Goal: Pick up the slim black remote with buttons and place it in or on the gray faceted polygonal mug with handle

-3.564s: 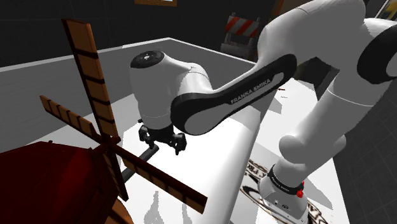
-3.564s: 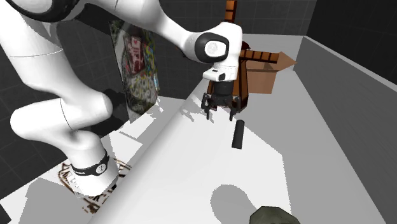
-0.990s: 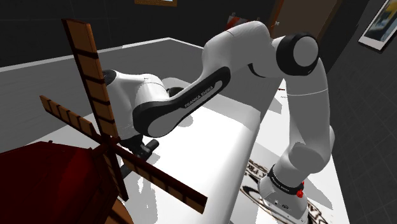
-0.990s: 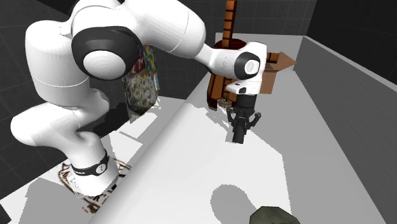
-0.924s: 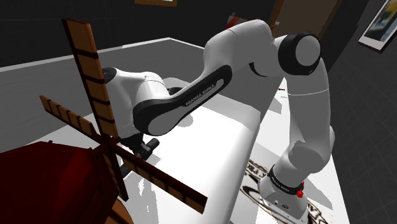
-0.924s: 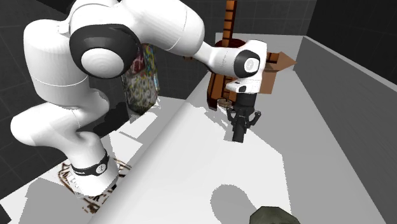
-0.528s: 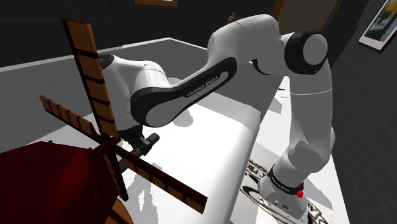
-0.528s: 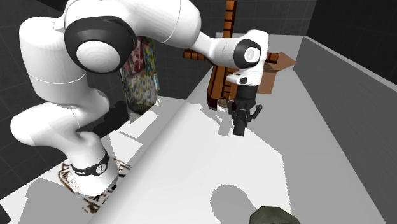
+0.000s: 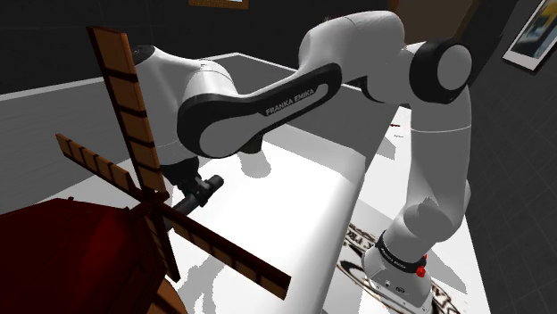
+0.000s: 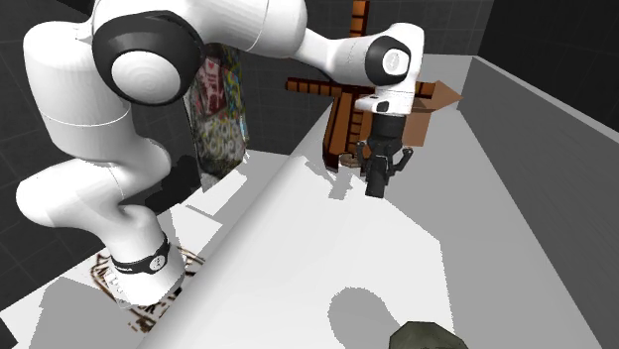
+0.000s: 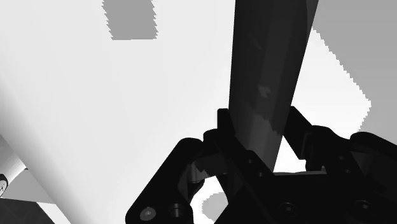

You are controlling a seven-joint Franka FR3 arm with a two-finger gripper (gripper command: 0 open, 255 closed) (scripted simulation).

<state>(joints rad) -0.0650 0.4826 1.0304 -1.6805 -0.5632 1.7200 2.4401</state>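
Remote (image 11: 270, 70), slim and stiff, likely light and slick: clenched in gripper (image 11: 257, 130), seemingly near one end, hanging above table (image 10: 298, 268). Firmer held mid-length, across narrow sides.

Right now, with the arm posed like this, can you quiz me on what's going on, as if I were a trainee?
1. True or false: the gripper is shut on the black remote.
2. Where is the remote relative to the white table? A) lying flat on it B) held above it C) standing upright on it
3. Fill in: the brown model beside the gripper is a ____.
Key: 1 true; 2 B; 3 windmill.
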